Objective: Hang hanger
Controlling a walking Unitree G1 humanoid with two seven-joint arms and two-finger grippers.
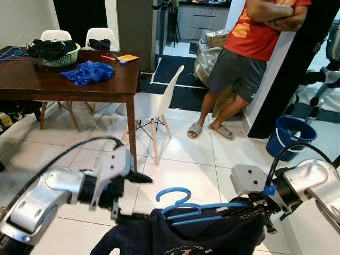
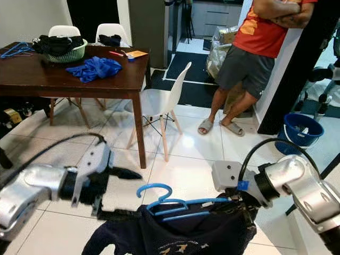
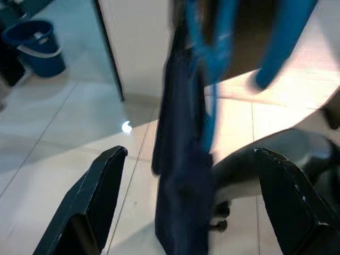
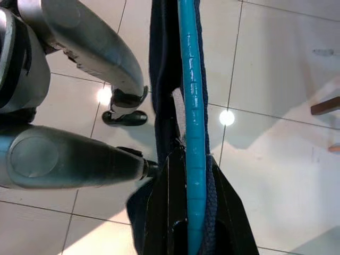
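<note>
White glossy floor tiles (image 1: 191, 175) spread under a home dining area, and low in front of the robot hangs a bright blue plastic clothes hanger (image 1: 199, 208) with a dark navy garment (image 1: 180, 234) draped over it, its hook (image 1: 172, 195) curling up towards the robot's left. The right gripper (image 4: 192, 212) is clenched on the hanger's blue bar together with the dark cloth, the bar running straight out between its black fingers. The left gripper (image 3: 191, 180) is released, its two black fingers (image 3: 98, 191) spread wide apart with the garment and hanger hanging in the gap; whether either finger touches the cloth cannot be told. From the head camera the left gripper sits at the garment's left shoulder, the right one at the opposite end of the hanger. Farther off stands a dark brown wooden table (image 1: 32, 79) carrying a crumpled blue cloth (image 1: 87, 71), a pale green basket of dark clothes (image 1: 56, 53) and a small orange pad (image 1: 128, 57). White moulded chairs (image 1: 154, 103) stand beside and behind the table. To the right a person in an orange shirt and grey shorts (image 1: 244, 58) leans with arms folded, wearing sandals, and a dark blue bucket (image 1: 289, 137) sits on the floor near a black panel.
</note>
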